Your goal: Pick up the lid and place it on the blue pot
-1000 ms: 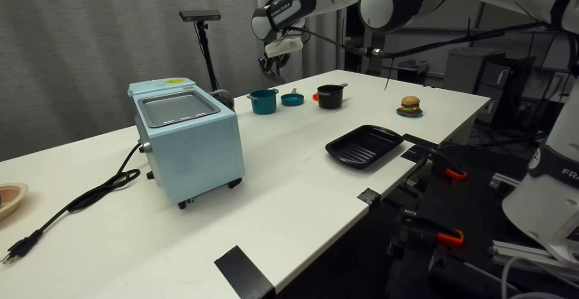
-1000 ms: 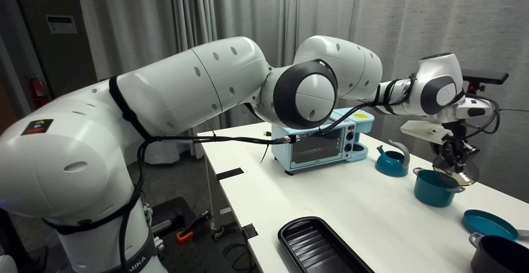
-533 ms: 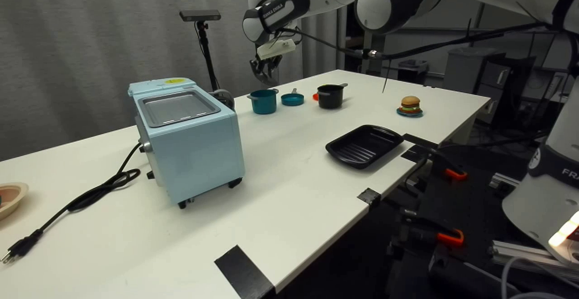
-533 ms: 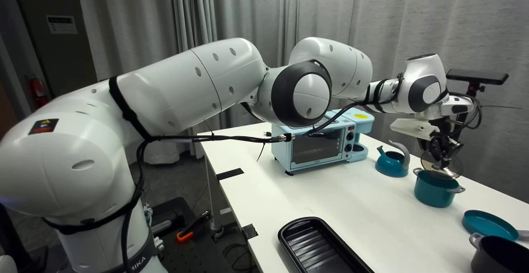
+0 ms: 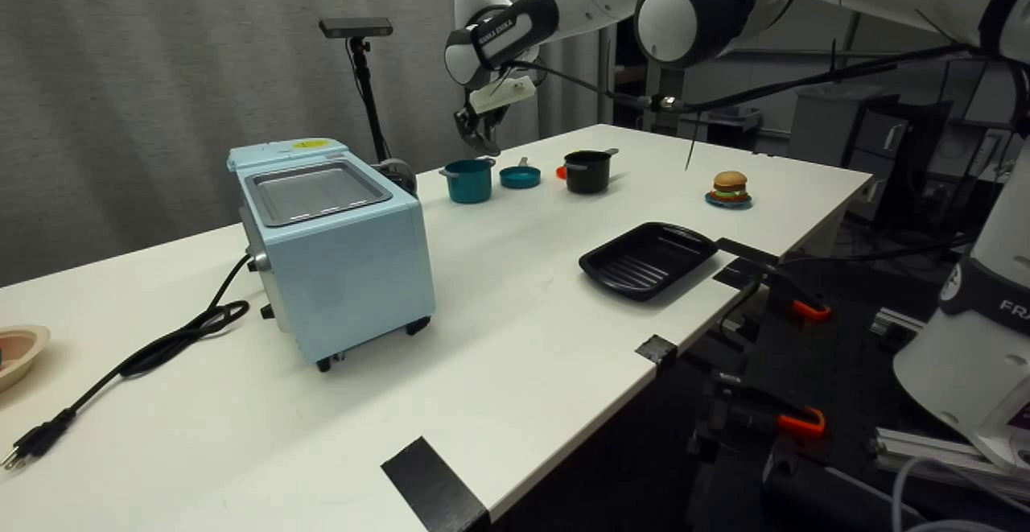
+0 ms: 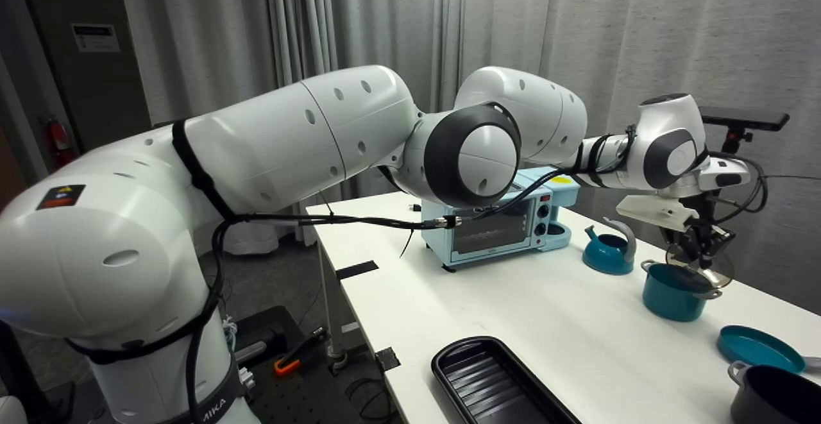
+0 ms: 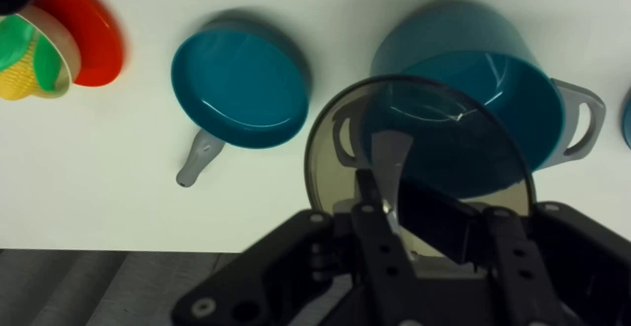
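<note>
The step in hand, I judge, is to centre the round, see-through, dark-rimmed lid (image 7: 438,153) and set it on the squat, round teal-blue pot (image 6: 672,299) that stands on the white tabletop (image 5: 515,307). The black two-fingered claw (image 7: 387,194) is closed across the lid's pale grey grip (image 7: 391,153) and holds nothing else. The lid hangs just above the pot, seemingly clear of it; in the wrist view a crescent of the mouth lies bare beside the pot's uncovered grey handle (image 7: 594,101). In both exterior views the lid looks tilted.

To do this well, shift the lid toward the pot's bare handle, away from the shallow, round, grey-handled teal-blue pan (image 7: 241,87) beside the pot. Level it before lowering; otherwise its low edge will probably catch on the pot's rim or dip inside. Then come down slowly, seek even contact around the pot's mouth, and ease the claw apart only once the lid sits flat.
</note>
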Robot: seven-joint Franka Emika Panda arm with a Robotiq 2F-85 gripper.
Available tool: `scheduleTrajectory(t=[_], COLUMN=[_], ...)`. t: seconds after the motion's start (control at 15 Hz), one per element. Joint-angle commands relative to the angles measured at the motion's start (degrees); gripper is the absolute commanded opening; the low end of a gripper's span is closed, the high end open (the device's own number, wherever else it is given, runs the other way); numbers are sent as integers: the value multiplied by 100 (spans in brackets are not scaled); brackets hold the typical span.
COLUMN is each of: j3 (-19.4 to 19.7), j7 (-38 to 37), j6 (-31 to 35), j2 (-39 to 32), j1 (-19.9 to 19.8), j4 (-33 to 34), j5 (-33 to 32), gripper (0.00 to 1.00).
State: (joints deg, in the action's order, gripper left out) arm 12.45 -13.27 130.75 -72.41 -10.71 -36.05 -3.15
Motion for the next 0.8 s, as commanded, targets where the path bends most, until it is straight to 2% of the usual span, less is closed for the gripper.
scheduleTrajectory(t=[0.0,0.47,0.6,0.73], j3=[-67,-81,-73,-61], j7=[168,291,304,313], j6=[205,324,313,323], j2=[-251,-381,-416,-462], j1=[54,73,81,99], j4=[435,514,527,543], j5=[-9,20,14,2], gripper=[4,4,44,58])
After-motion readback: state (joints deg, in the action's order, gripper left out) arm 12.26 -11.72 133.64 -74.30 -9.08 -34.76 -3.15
